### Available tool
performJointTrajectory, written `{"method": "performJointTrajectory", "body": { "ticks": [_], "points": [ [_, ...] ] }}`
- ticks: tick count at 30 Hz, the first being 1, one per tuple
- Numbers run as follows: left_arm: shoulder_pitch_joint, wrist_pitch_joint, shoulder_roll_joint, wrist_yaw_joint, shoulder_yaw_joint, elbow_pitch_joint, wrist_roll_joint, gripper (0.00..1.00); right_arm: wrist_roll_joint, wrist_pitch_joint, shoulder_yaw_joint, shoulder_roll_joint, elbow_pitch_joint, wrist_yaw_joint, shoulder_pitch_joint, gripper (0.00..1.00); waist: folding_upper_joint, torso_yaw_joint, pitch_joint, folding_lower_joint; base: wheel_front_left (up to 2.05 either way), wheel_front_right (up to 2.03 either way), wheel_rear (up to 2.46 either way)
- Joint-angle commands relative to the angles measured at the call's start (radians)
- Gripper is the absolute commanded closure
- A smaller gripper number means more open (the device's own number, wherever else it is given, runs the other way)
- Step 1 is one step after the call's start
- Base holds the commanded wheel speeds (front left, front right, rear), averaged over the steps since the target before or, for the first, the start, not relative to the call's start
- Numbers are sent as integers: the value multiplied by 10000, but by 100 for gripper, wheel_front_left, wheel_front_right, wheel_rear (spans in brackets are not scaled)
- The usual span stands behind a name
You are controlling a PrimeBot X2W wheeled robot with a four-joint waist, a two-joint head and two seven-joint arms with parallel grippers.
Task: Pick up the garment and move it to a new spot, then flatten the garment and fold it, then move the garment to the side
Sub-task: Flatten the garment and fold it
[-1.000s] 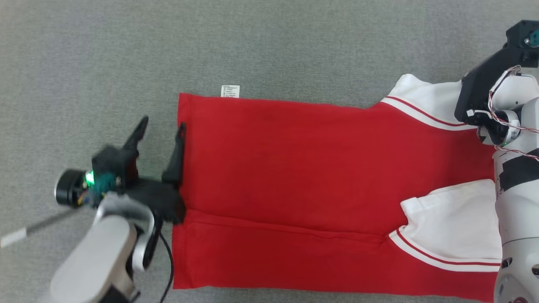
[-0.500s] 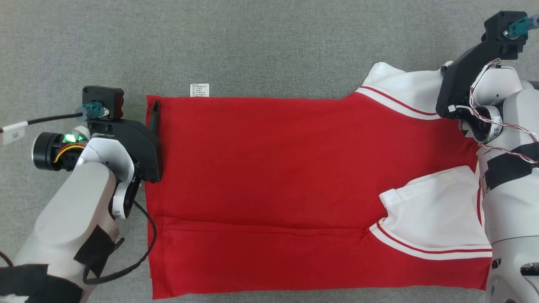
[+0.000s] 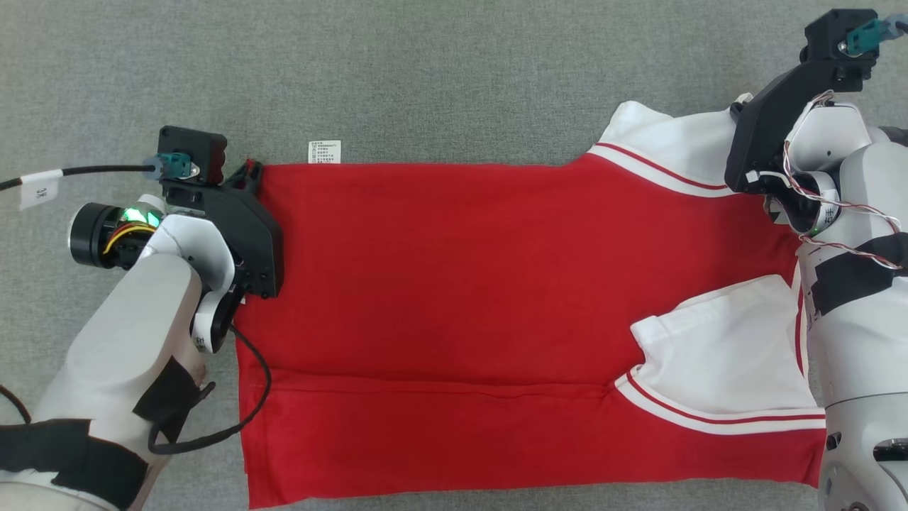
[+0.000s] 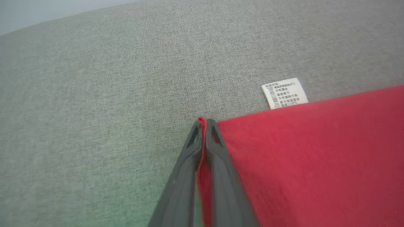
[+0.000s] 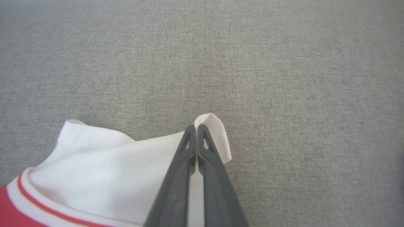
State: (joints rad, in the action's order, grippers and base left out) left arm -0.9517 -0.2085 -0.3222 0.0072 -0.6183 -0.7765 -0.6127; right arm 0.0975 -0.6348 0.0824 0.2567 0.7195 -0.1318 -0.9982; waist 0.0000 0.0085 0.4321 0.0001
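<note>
The garment (image 3: 454,298) is a red shirt with white sleeves, lying flat on the grey surface with its hem at the left. My left gripper (image 3: 250,170) is shut on the hem's far left corner; in the left wrist view red cloth (image 4: 284,157) is pinched between my left gripper's (image 4: 203,121) fingers. My right gripper (image 5: 196,127) is shut on the tip of the far white sleeve (image 5: 126,170), and its dark body sits over that sleeve (image 3: 674,145) in the head view. The near white sleeve (image 3: 723,355) lies folded over the red body.
A white care label (image 3: 324,152) sticks out past the shirt's far edge, also seen close to my left fingers as the label (image 4: 284,93). Grey fabric surface (image 3: 440,71) runs all around the shirt. A black cable (image 3: 85,170) trails from my left wrist.
My left gripper swung to the hem's far corner and shut on it. The right arm stayed almost still with the sleeve. The camera has moved, shifting the shirt leftward.
</note>
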Motion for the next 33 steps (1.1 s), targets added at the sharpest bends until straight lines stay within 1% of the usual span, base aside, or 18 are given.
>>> {"method": "performJointTrajectory", "body": {
  "ticks": [1,5,9,10,12,18,22,26,29,33],
  "points": [
    [49,-46,-19,-38,-51,-187,33,100,34,-26,-47,-6,6,21,-76,100,0,-22,10,-1,0,0,0],
    [-58,424,-15,22,25,-223,62,100,198,239,-87,40,-124,21,-64,100,0,-29,-14,-1,0,0,0],
    [188,1295,-139,36,-17,91,251,100,617,824,-20,99,-493,21,296,100,0,40,-171,-1,0,0,0],
    [334,1539,-131,2,-30,216,270,100,750,1007,-7,120,-662,21,464,100,0,69,-241,-1,0,0,0],
    [630,2060,-209,70,-64,512,387,100,1127,1314,66,136,-1092,21,884,100,0,108,-371,-1,0,0,0],
    [1888,3479,-397,419,-105,1768,559,100,2068,1710,454,247,-2932,21,2817,100,0,119,-775,-1,0,0,0],
    [2829,4117,-605,847,-69,2751,685,100,2584,1841,983,33,-4577,21,4249,100,0,62,-1050,-1,0,0,0],
    [3688,4511,-807,1087,-44,3764,847,100,3022,1600,1398,-346,-6177,21,5662,100,0,27,-1264,-1,0,0,0],
    [4237,4645,-865,1316,132,4322,873,100,3139,1479,1732,-554,-7135,21,6519,100,0,-19,-1414,-1,0,0,0],
    [4709,4719,-883,1437,265,4690,1032,100,3196,1257,1982,-830,-7753,21,7240,100,0,-70,-1612,-1,0,0,0]
  ]
}}
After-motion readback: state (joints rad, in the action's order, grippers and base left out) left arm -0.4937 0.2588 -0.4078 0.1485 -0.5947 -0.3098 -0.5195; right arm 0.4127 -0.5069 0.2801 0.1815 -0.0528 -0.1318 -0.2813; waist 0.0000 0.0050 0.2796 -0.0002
